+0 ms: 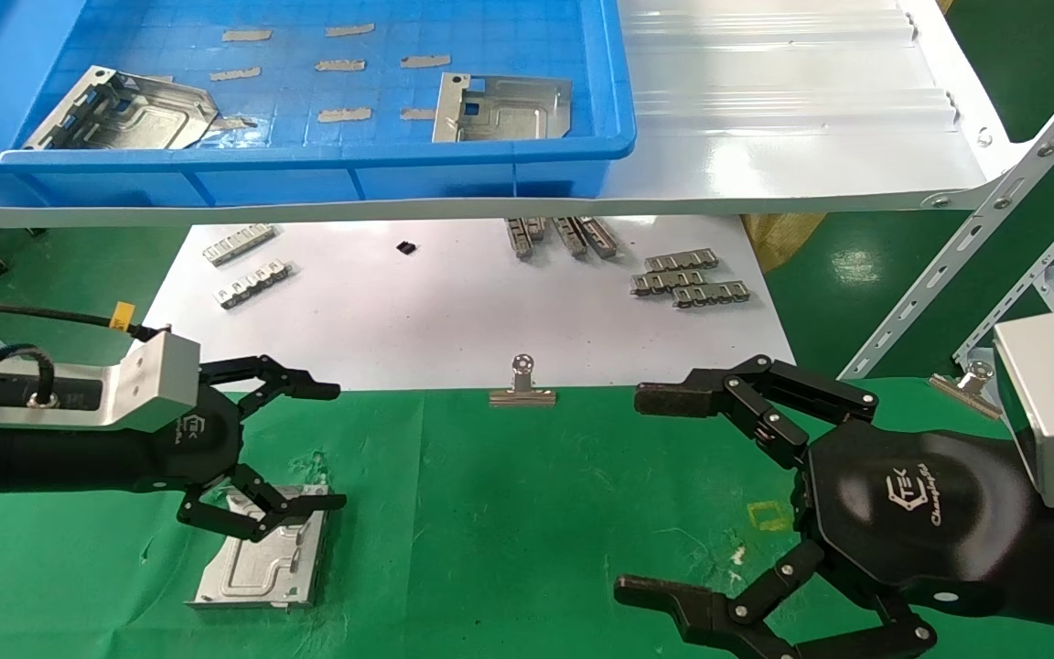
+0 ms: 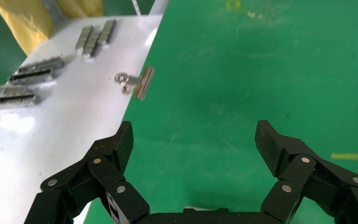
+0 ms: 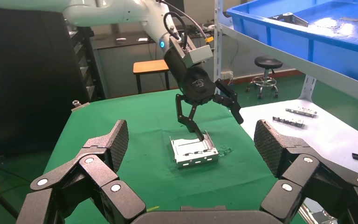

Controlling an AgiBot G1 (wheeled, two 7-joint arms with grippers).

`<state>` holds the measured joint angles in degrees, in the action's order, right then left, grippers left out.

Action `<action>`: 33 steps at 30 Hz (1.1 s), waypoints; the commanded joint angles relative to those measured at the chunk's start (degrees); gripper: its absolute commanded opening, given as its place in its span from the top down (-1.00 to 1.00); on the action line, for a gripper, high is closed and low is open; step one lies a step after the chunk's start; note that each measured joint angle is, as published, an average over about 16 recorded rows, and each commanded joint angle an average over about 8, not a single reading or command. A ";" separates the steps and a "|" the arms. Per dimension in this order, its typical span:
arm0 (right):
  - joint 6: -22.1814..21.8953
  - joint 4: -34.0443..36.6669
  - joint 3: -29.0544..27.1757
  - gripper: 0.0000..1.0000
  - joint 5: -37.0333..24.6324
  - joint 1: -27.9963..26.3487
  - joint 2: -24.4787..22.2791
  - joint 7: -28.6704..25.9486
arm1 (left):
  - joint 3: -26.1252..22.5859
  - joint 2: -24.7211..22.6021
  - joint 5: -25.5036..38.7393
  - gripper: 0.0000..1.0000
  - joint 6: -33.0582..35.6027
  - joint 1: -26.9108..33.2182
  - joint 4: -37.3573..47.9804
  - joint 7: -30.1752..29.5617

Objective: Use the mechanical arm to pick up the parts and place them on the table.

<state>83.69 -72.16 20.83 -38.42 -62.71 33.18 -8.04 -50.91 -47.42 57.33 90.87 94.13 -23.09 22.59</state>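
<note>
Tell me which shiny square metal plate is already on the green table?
The silver stamped metal plate lying flat on the green cloth table under the open left gripper. The other two plates sit in the blue bin.

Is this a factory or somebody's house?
Probably a factory or workshop bench: stamped metal parts lie in a blue bin on a metal rack, above a green table.

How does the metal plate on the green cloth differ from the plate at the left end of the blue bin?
The plate on the green cloth lies flat on the table, under the open left gripper; the plate at the left end of the blue bin is tilted, leaning toward the bin wall. The first is already placed, the second not yet picked. Both are silver-grey stamped sheets with embossed grooves.
</note>
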 commanded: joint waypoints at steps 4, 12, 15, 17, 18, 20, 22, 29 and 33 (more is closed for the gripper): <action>0.00 0.00 0.00 -1.00 0.00 0.00 0.00 0.00 | 3.61 1.28 -1.60 -1.00 -0.54 -3.37 -5.22 -3.45; 0.00 0.00 0.01 -1.00 0.00 0.00 0.00 0.00 | 9.33 3.32 -4.13 -1.00 -1.38 -8.70 -13.50 -8.91; 0.00 0.00 0.01 -1.00 0.00 0.00 0.00 0.00 | 11.49 4.08 -5.09 -1.00 -1.71 -10.72 -16.63 -10.98; 0.00 0.00 0.01 -1.00 0.01 0.00 0.00 0.00 | 12.95 4.60 -5.74 -1.00 -1.92 -12.09 -18.74 -12.38; 0.00 0.00 0.01 -1.00 0.01 0.00 0.00 0.00 | 13.68 4.86 -6.06 -1.00 -2.03 -12.77 -19.80 -13.07; 0.00 0.00 0.01 -1.00 0.01 0.00 0.00 0.00 | 15.11 5.37 -6.70 -1.00 -2.24 -14.10 -21.87 -14.44; 0.00 0.00 0.01 -1.00 0.01 0.00 0.00 0.01 | 16.56 5.89 -7.34 -1.00 -2.46 -15.46 -23.97 -15.83; 0.00 0.00 0.01 -1.00 0.01 0.00 0.00 0.01 | 21.61 7.68 -9.58 -1.00 -3.21 -20.17 -31.28 -20.66; 0.00 0.00 0.02 -1.00 0.01 -0.01 -0.01 0.01 | 24.50 8.71 -10.86 -1.00 -3.64 -22.87 -35.46 -23.41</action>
<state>83.69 -72.16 20.84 -38.41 -62.71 33.18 -8.04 -26.42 -38.72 46.47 87.24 71.27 -58.52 -0.81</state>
